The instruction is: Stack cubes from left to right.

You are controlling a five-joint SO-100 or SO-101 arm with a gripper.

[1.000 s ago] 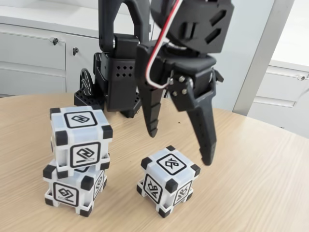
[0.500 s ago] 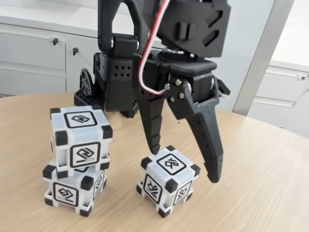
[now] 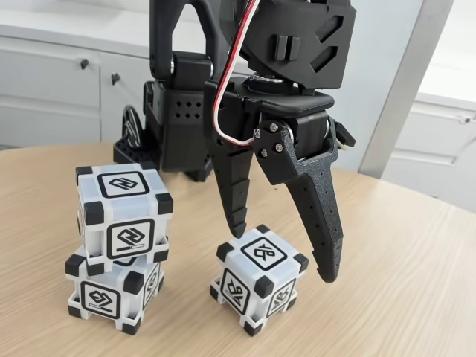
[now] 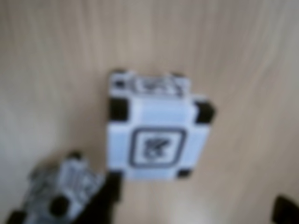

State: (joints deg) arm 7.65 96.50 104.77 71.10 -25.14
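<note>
Cubes sit on a pale wooden table (image 3: 401, 282), three of them, all white with black corner blocks and a black-framed glyph on each face. In the fixed view, two form a stack at about eight o'clock: the top cube (image 3: 123, 212) rests on the bottom cube (image 3: 111, 286), turned slightly so its edges do not line up with the one beneath. The third, the lone cube (image 3: 258, 277), stands by itself on the table at about six o'clock, apart from the stack, with one corner turned toward the camera.

A black arm (image 3: 245, 82) rises behind, its base toward ten o'clock, a red and white cable looping down its front. Its gripper (image 3: 282, 254) hangs over the lone cube with the fingers spread wide. One finger (image 3: 234, 193) comes down just behind the cube's far left corner; the other finger (image 3: 320, 223) reaches lower, just beside its right side. Whether either touches the cube, I cannot tell.

The wrist view is blurred. It looks straight down on the lone cube (image 4: 154, 133) near the centre, wood grain all round it. Dark gripper parts show at seven o'clock and five o'clock.

White cabinets (image 3: 52, 89) stand behind the table.
</note>
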